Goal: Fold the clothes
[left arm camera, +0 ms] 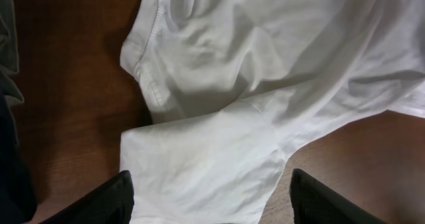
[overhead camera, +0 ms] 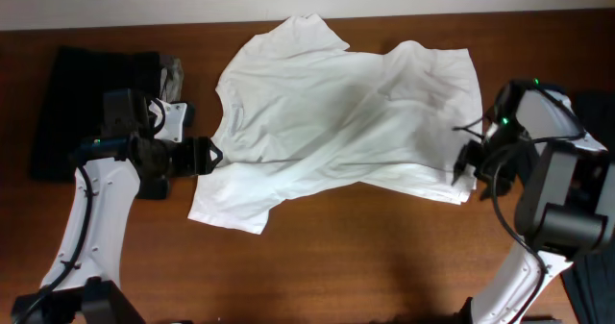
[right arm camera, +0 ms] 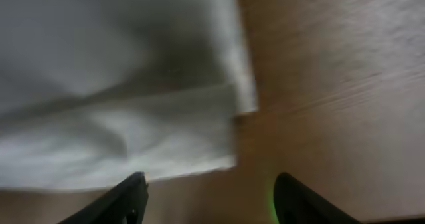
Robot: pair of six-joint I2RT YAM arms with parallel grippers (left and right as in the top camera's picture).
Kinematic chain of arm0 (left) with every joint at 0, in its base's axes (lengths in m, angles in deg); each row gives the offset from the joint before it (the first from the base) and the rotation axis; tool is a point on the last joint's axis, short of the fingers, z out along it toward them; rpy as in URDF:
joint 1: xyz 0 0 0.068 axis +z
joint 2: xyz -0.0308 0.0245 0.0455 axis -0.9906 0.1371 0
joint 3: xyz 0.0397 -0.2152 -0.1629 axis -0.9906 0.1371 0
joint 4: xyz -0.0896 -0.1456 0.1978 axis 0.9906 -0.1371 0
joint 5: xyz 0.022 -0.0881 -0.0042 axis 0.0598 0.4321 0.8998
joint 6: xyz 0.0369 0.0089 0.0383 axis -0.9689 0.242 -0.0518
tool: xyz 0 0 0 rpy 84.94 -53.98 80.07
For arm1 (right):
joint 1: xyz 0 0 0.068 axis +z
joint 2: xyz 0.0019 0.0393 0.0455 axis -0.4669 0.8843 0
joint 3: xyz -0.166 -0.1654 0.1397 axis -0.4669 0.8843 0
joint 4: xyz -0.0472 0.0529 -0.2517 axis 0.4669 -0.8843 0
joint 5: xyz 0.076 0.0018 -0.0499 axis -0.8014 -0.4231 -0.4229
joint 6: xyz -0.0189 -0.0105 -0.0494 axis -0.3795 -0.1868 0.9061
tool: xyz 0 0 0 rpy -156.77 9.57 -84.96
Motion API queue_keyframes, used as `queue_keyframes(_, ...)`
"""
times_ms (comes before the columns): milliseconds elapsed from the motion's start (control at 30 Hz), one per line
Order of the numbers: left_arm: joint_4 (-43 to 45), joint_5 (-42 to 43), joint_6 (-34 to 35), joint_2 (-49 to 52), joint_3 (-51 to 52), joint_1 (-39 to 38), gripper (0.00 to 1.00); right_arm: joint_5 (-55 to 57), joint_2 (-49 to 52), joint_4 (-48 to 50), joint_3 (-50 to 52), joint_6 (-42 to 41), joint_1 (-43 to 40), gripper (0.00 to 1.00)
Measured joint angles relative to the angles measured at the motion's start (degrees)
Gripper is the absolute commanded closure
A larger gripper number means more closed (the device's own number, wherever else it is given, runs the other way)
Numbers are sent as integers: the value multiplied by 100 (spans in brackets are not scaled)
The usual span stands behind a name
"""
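The clothes lie on a brown wooden table [overhead camera: 384, 257]. A large white T-shirt [overhead camera: 336, 112] is spread out and rumpled in the middle. My left gripper [overhead camera: 213, 156] is at its left edge. In the left wrist view the gripper [left arm camera: 209, 207] is open, its black fingers [left arm camera: 113, 201] wide apart, and the T-shirt's sleeve [left arm camera: 199, 164] lies between them. My right gripper [overhead camera: 461, 165] is at the shirt's lower right corner. In the blurred right wrist view the gripper [right arm camera: 209, 201] is open over bare wood, and the T-shirt's corner [right arm camera: 166, 137] lies just beyond its left finger [right arm camera: 126, 197].
A black garment [overhead camera: 72, 103] lies at the far left behind my left arm, with a bit of grey cloth [overhead camera: 174, 72] beside it. More dark material shows at the right edge [overhead camera: 596, 108]. The table's back edge [overhead camera: 115, 26] runs along the top.
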Motion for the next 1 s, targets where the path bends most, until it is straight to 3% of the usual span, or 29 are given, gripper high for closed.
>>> queue_keyframes(233,4,0,-46,2,0,0,25,-120,0,271,262,103,-251,40)
queue_keyframes(333,26,0,-46,2,0,0,25,-157,0,330,264,129,-219,60)
queue_keyframes(367,26,0,-46,2,0,0,25,-164,0,341,264,131,-214,71)
queue_keyframes(567,26,-131,-46,2,0,0,25,-188,0,238,269,195,-208,96)
queue_keyframes(767,68,-367,-48,2,0,0,25,-184,-256,98,275,243,-208,92)
queue_keyframes(800,68,-378,-48,2,0,0,25,-184,-380,96,275,240,-208,68)
queue_keyframes(833,68,-385,-48,2,0,0,25,-179,-525,94,275,247,-210,58)
queue_keyframes(900,68,-387,-48,2,0,0,25,-181,-857,37,273,275,-210,50)
queue_keyframes(1000,68,-389,-48,2,0,0,25,-184,-942,94,299,256,-210,45)
